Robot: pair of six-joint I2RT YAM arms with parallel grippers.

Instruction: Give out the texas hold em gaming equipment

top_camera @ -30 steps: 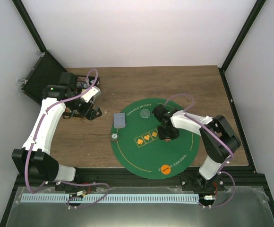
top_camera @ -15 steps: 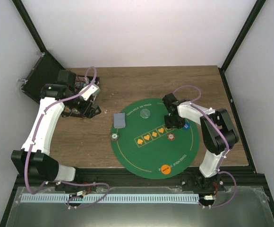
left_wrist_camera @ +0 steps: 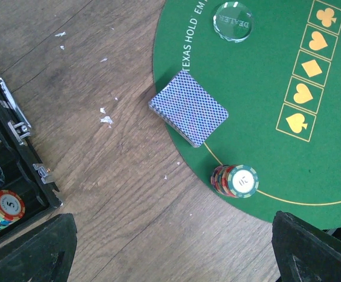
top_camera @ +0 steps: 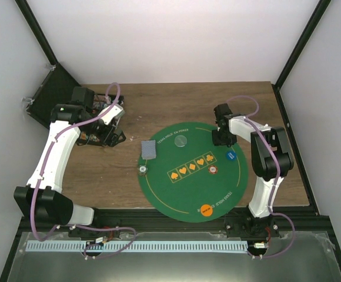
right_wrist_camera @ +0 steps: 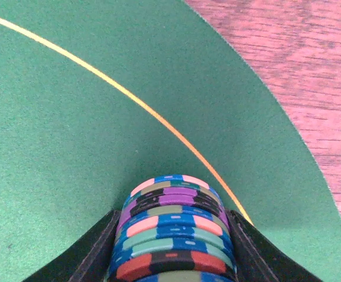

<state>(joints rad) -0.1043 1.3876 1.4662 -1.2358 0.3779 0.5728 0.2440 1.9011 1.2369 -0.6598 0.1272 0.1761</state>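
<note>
A: Start at the left. What is the left hand (top_camera: 112, 139) doing?
B: It hangs over the counter (left_wrist_camera: 117, 176) with its fingers (left_wrist_camera: 41, 249) spread wide and nothing between them. The black case (left_wrist_camera: 17, 164) is just to its left, with coloured chips (left_wrist_camera: 3, 208) inside

A: Where are the cards?
B: The deck (left_wrist_camera: 188, 108) lies face down, well to the right of that hand, half on the rim of the green mat (left_wrist_camera: 247, 117) and half on wood. Closer to the arm bases, a short stack (left_wrist_camera: 235, 179) stands on the mat's left edge

A: And mid-mat?
B: A clear button (left_wrist_camera: 233, 21) marked DEALER lies on the far side, then a row of orange suit marks (left_wrist_camera: 308, 70). A red-and-white chip (top_camera: 214, 170) lies just beside the row's right end. An orange token (top_camera: 206, 210) sits by the near rim

A: The right hand?
B: The right hand (top_camera: 223, 138) is at the mat's far right rim, pinching a tall stack (right_wrist_camera: 170, 229) of mixed chips between its fingers (right_wrist_camera: 91, 252). I cannot tell whether the stack touches the felt. A blue token (top_camera: 230, 156) lies close by, on the near side of that hand
</note>
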